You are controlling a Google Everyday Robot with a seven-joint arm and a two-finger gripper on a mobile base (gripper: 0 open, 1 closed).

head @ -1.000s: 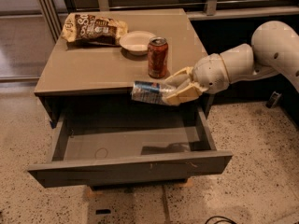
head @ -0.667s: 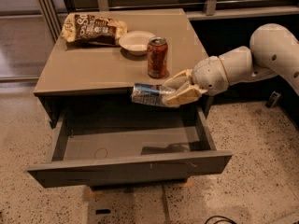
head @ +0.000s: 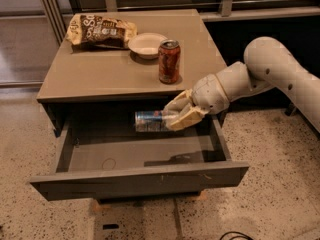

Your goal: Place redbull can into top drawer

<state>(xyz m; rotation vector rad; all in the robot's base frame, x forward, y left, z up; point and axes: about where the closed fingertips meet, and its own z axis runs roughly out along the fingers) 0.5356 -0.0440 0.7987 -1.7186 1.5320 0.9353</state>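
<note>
Holding redbull can point(head: 148, 121) sideways in my gripper point(head: 170, 118), fingers clamped on its end, over the open top drawer point(head: 140, 182), just below table point(head: 100, 76) edge

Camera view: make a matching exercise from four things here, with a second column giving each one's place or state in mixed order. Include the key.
Things:
1. redbull can
2. soda can
3. bowl
4. top drawer

Place or state:
A. pulled open below the tabletop
B. held on its side in the gripper, over the open drawer
C. upright on the table, near its front edge
D. on the table between the chip bag and the upright can

Pairs: 1-B, 2-C, 3-D, 4-A
</note>
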